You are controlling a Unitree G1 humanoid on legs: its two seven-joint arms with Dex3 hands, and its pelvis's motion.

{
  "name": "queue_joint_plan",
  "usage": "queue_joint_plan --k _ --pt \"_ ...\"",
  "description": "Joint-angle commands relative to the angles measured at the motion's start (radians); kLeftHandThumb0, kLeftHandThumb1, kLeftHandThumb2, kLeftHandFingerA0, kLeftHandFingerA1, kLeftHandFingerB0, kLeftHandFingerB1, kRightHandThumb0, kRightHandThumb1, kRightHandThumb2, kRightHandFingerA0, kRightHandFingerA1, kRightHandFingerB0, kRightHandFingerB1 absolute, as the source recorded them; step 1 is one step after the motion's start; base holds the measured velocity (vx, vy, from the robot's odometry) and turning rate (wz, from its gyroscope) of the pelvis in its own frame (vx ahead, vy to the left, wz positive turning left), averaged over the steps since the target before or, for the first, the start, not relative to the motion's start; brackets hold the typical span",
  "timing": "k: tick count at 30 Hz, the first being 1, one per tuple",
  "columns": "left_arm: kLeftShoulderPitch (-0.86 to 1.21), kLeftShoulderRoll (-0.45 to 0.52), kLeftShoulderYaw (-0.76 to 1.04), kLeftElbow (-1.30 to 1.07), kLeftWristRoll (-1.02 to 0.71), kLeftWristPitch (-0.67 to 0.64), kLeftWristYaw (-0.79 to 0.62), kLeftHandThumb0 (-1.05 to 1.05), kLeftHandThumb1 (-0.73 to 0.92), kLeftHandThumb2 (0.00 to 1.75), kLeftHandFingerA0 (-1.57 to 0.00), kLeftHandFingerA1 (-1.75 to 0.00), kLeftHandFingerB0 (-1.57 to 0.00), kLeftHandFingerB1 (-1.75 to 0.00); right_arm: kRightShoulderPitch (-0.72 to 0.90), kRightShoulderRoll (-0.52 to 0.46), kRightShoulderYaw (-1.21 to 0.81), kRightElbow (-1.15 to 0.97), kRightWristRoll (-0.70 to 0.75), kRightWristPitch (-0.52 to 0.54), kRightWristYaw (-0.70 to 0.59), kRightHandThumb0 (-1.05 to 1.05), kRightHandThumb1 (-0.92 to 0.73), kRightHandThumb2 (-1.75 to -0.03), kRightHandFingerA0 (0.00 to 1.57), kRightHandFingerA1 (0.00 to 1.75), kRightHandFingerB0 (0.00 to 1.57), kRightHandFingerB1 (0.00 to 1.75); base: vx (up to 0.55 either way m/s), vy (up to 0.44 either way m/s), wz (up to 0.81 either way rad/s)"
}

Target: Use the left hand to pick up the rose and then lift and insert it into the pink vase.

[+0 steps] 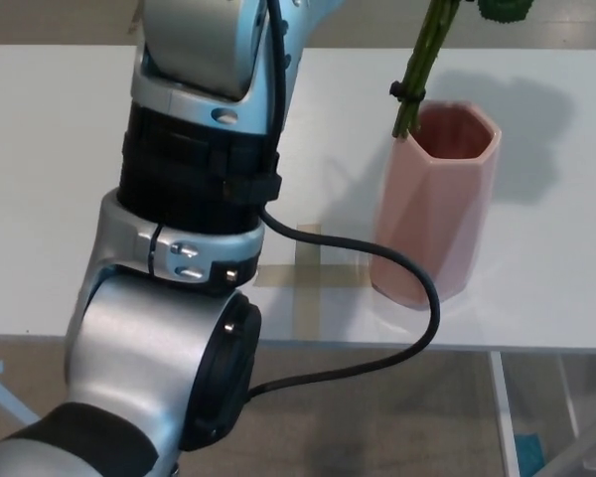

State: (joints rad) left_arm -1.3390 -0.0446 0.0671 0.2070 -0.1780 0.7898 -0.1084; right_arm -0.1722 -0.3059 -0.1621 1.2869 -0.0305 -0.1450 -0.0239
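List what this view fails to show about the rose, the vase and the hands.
- Rose bloom: cut off by the top edge; only the stem shows.
- Stem tip: at the vase rim, depth unclear.
- Left hand: out of frame beyond the arm.
- Right hand: not in view.

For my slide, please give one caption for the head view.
Rose stem tilted at the rim of the pink vase on the white table.

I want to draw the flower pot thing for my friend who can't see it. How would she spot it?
Look at the white table, then go to its front right part, just right of the tan tape cross. There stands the pink vase, tall with flat angled sides and an open top. It is the only pink thing there, and a green rose stem leans at its rim.
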Motion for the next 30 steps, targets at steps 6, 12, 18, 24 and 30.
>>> queue_joint_plan --k 6,12,18,24,30 --pt "-0.048 0.008 -0.009 0.018 -0.002 -0.062 -0.009 -0.18 0.82 0.64 -1.05 -1.39 -0.78 -0.78 0.011 -0.012 0.005 0.005 -0.004 0.012 0.016 -0.26 -0.55 -0.55 0.74 0.52 0.62 0.46 0.00 0.000 0.00" --pt "-0.080 0.018 -0.014 0.047 0.006 -0.096 -0.006 -0.18 0.81 0.65 -1.05 -1.41 -0.75 -0.87 0.009 -0.015 0.003 0.005 0.000 0.014 0.021 -0.25 -0.55 -0.55 0.74 0.52 0.61 0.46 0.00 0.000 0.00" --pt "-0.073 0.011 -0.014 0.045 0.000 -0.100 0.000 -0.19 0.82 0.64 -1.03 -1.42 -0.76 -0.84 0.008 -0.012 0.003 0.005 -0.001 0.014 0.020 -0.26 -0.55 -0.55 0.74 0.52 0.62 0.46 0.00 0.000 0.00" --pt "-0.053 -0.002 -0.013 0.031 -0.012 -0.094 -0.003 -0.19 0.81 0.66 -1.02 -1.46 -0.75 -0.86 0.005 -0.016 0.008 0.004 -0.006 0.012 0.024 -0.28 -0.56 -0.55 0.74 0.51 0.63 0.46 0.00 0.000 0.00" --pt "-0.034 -0.016 -0.010 0.016 -0.020 -0.059 0.005 -0.19 0.83 0.64 -1.02 -1.44 -0.74 -0.88 -0.006 -0.016 0.015 0.001 -0.008 0.015 0.026 -0.28 -0.56 -0.54 0.74 0.51 0.63 0.46 0.00 0.000 0.00"
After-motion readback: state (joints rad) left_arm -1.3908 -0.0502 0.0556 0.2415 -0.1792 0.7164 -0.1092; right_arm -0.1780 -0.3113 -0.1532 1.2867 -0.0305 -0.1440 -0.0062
